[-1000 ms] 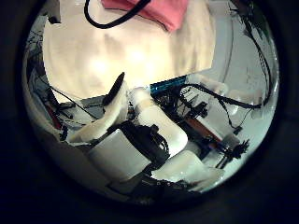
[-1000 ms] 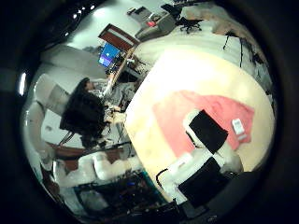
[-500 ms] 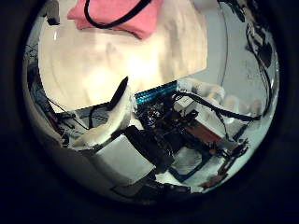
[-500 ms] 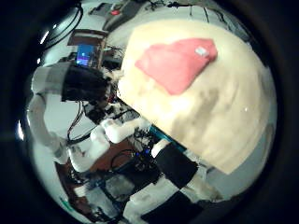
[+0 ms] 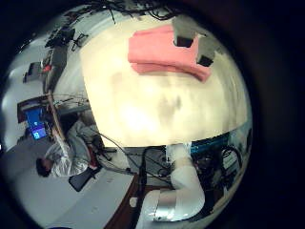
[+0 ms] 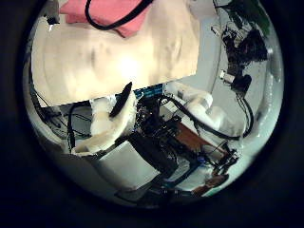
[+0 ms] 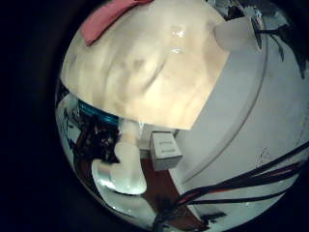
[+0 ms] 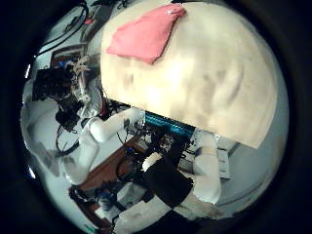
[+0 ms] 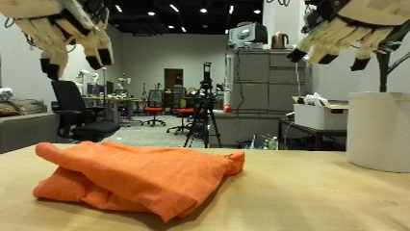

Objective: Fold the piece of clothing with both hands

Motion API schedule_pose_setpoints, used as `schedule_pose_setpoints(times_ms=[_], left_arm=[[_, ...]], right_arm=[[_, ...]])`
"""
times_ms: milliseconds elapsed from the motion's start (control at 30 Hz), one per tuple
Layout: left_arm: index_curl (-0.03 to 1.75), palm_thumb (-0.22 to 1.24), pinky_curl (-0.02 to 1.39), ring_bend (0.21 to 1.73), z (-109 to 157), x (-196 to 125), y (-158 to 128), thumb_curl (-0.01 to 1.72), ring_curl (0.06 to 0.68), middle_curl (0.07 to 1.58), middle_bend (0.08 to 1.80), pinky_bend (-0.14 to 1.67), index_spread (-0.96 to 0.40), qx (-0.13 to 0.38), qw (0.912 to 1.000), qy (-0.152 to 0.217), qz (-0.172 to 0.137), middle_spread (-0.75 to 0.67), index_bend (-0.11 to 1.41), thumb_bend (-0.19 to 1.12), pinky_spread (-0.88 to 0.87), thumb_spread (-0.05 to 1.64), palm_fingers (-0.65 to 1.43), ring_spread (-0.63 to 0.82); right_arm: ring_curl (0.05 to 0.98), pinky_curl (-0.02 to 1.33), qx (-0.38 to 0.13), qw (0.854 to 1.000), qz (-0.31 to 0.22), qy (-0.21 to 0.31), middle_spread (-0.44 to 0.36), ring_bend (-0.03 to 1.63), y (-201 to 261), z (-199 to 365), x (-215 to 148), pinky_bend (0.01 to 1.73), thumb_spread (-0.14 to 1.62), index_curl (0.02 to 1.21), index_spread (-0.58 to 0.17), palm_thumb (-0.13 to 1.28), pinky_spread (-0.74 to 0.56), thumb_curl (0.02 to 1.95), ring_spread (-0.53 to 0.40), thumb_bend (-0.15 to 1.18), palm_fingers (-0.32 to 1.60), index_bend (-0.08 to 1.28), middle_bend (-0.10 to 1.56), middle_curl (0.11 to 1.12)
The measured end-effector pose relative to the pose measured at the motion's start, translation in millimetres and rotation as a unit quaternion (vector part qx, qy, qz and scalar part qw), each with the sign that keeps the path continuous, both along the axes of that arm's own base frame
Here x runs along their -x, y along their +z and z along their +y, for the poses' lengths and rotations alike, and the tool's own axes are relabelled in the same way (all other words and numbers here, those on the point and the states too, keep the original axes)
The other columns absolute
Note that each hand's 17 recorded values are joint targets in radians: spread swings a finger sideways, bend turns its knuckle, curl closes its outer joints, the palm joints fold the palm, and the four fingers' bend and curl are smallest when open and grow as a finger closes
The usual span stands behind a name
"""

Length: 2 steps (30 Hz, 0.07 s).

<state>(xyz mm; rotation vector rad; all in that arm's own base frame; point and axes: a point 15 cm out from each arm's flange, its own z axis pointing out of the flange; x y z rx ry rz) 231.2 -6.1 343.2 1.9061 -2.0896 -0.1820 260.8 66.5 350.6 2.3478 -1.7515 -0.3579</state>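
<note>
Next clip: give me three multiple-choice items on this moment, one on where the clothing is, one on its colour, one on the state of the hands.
1. Where is the garment?
A. folded on the table
B. hanging from the left hand
C. on the floor

2. What colour is it?
A. blue
B. orange
C. white

3. How are the two hands?
A. both gripping the cloth
B. one pressing it flat
C. both raised above it, holding nothing

Key: 1 A, the garment lies folded on the table. 2 B, the outside view shows it orange. 3 C, the left hand and the right hand hang high over the table, fingers loose, clear of the cloth.
</note>
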Motion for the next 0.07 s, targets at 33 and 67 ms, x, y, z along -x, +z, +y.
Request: schedule_pose_setpoints(times_ms=[33, 67], left_arm=[[0.35, 0.45, 0.34, 0.72, -2.1, 0.8, -1.4, 0.31, 0.242, 0.45, 0.36, 0.45, -0.04, 0.012, 0.9999, 0.010, 0.001, -0.04, 0.17, -0.02, 0.00, 1.07, 0.29, -0.01], [0.35, 0.45, 0.34, 0.72, -1.4, 2.1, -2.1, 0.31, 0.241, 0.45, 0.36, 0.44, -0.04, 0.018, 0.9997, 0.017, -0.001, -0.04, 0.18, -0.02, 0.00, 1.07, 0.30, -0.01]], right_arm=[[0.203, 0.28, 0.000, 1.000, 0.001, -0.002, 0.098, 0.21, -0.2, 0.0, 0.4, 0.26, 1.32, 0.36, -0.315, 0.37, 0.36, 0.25, 0.253, -0.01, 0.05, 0.18, 0.19, 0.32], [0.204, 0.29, 0.001, 1.000, 0.003, -0.002, 0.098, 0.21, 0.2, 0.3, 1.6, 0.25, 1.32, 0.36, -0.315, 0.37, 0.35, 0.25, 0.253, -0.01, 0.05, 0.18, 0.19, 0.31]])
